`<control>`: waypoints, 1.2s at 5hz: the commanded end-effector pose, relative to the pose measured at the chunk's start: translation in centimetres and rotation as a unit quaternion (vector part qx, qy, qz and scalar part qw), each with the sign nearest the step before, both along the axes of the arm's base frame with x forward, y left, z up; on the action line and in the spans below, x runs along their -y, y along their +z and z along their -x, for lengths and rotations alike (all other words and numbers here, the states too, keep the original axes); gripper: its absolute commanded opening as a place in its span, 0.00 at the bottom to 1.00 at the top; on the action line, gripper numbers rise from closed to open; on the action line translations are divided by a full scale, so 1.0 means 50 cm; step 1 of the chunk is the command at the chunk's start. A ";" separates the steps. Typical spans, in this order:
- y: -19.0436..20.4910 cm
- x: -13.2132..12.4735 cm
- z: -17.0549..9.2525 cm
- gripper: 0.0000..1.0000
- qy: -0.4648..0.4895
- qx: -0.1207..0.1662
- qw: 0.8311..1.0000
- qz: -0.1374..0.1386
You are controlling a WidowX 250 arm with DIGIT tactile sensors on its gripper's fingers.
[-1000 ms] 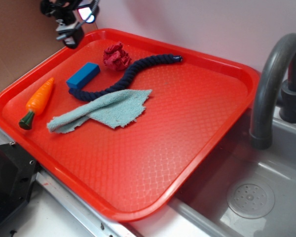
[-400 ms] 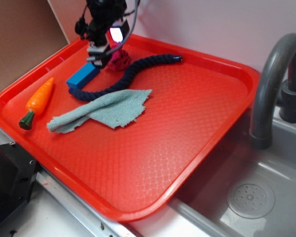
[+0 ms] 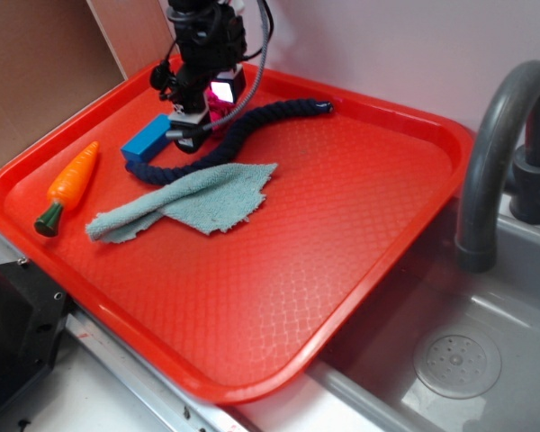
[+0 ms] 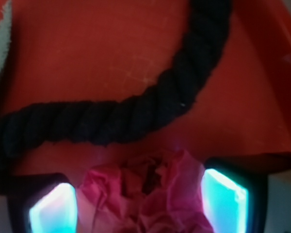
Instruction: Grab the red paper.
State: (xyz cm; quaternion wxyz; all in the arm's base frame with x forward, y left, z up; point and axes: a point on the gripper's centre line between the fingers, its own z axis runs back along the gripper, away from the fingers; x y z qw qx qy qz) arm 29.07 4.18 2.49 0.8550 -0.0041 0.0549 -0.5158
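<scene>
Where 1 second ago the gripper (image 3: 194, 126) hung off the tray's far left corner with the red paper (image 4: 150, 194) in plain sight, it has since swung in over the wad and dropped low, so that in the exterior view the arm now hides the paper almost wholly. The wrist view shows what that buys: the wrinkled wad sits between the 2 lit fingers (image 4: 53, 211), which stand apart on either side of it, not yet pressed in. So the jaws are spread and straddling the target; closing looks like the next step, though whether the tips have reached tray level is hard to judge from here.

The dark rope (image 3: 252, 126) curves just beyond the wad, near enough that a pinch might catch it.

The red tray (image 3: 360, 225) holds everything: the wad at its far left, the blue block (image 3: 146, 139) beside the gripper, the rope running from the block toward the back rim, a toy carrot (image 3: 67, 187) at the left edge, and a pale blue cloth (image 3: 193, 202) lying just in front of the rope. The sink (image 3: 459, 360) to the right holds nothing visible.
</scene>
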 end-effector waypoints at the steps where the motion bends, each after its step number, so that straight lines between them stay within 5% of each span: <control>1: -0.041 -0.038 -0.011 0.82 0.025 -0.018 0.999 -0.015; 2: -0.042 -0.049 -0.018 0.00 0.019 -0.021 1.000 -0.006; 3: 0.015 -0.037 -0.019 0.00 -0.003 0.013 1.000 0.026; 4: 0.113 -0.027 -0.013 0.00 0.096 0.055 0.994 -0.015; 5: 0.213 -0.009 0.023 0.00 0.219 0.076 0.972 -0.022; 6: 0.316 0.009 0.060 0.00 0.342 0.066 0.937 0.016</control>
